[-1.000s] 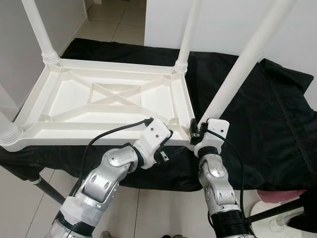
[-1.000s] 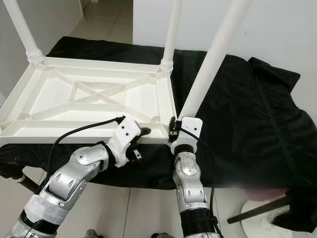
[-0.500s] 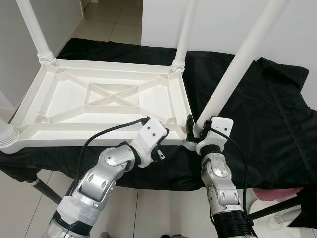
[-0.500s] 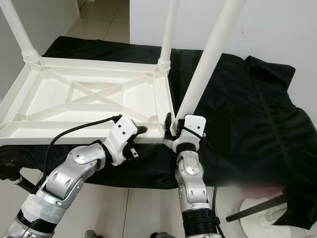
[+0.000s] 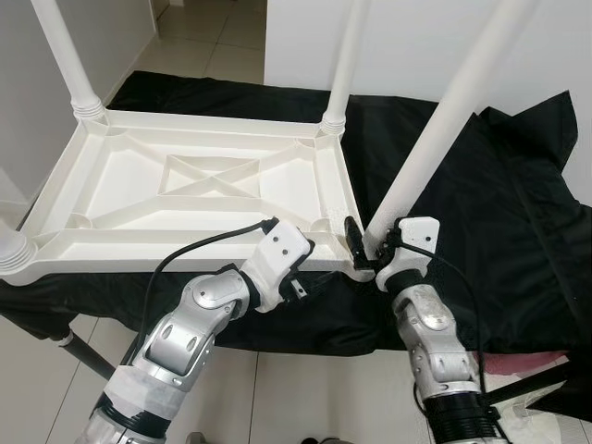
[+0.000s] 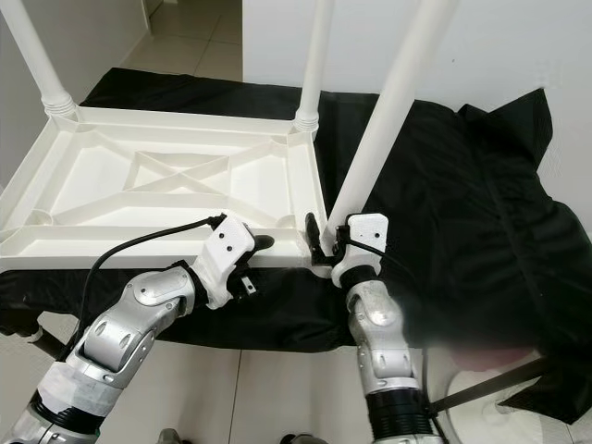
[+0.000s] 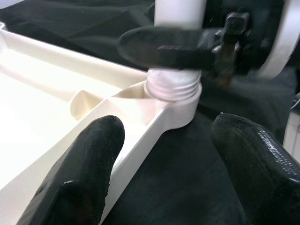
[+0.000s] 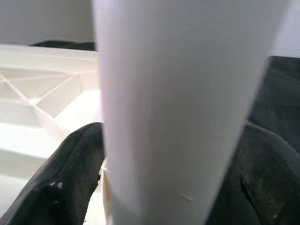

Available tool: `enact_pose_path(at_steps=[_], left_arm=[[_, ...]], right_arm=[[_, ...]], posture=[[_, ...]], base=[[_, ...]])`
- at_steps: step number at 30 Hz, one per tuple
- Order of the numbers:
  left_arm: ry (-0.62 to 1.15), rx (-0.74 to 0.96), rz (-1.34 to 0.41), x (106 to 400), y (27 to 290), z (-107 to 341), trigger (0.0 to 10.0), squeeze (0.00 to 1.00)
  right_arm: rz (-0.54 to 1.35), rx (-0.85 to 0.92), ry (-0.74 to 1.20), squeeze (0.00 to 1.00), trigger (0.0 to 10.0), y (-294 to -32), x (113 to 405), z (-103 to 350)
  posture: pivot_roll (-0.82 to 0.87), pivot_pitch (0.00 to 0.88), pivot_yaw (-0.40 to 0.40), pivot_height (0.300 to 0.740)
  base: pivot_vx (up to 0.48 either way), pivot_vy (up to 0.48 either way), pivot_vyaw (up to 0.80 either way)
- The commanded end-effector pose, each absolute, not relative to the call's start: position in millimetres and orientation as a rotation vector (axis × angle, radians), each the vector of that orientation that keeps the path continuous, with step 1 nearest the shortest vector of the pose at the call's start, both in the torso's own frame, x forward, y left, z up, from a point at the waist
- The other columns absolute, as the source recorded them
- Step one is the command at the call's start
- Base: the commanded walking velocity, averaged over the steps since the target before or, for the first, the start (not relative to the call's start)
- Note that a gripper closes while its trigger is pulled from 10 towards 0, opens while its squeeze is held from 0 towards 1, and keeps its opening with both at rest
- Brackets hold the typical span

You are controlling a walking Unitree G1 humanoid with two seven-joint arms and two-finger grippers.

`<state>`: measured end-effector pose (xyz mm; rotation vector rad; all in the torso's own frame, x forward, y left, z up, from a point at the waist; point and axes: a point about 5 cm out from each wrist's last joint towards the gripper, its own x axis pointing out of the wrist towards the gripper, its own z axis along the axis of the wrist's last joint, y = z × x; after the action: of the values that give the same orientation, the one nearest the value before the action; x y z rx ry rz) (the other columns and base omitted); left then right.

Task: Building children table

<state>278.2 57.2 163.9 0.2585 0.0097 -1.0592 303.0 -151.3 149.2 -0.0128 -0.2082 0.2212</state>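
- A black cloth (image 5: 481,185) covered the work surface, pale tiled floor beyond; on it lay the white children's table (image 5: 213,185) upside down, so its corner sockets faced up for the legs.
- The right gripper (image 5: 368,248) was clamped around the near-right leg (image 5: 435,139) just above its threaded base, fingers (image 8: 70,178) against either side, probably to turn it into the socket.
- The left gripper (image 7: 159,154) was spread wide, straddling the table's near rim beside that corner, holding nothing; probably bracing the top.
- Three other legs stood upright at the remaining corners.
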Motion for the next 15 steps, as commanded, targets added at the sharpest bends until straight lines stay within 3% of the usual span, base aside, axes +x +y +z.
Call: enact_pose_path(at_steps=[1, 15], left_arm=[[-0.017, 0.286, -1.049, 279, 55, 165, 10.0, 0.0], [-0.053, 0.335, -0.924, 288, 67, 157, 10.0, 0.0]], right_arm=[[0.245, -0.019, -0.203, 0.0, 10.0, -154, 304, 147], [0.266, -0.027, -0.193, 0.0, 10.0, -150, 300, 135]], posture=[[0.01, 0.074, -0.091, 0.74], [0.02, 0.085, -0.068, 0.74]], base=[[0.0, 0.0, 0.0], [0.0, 0.0, 0.0]])
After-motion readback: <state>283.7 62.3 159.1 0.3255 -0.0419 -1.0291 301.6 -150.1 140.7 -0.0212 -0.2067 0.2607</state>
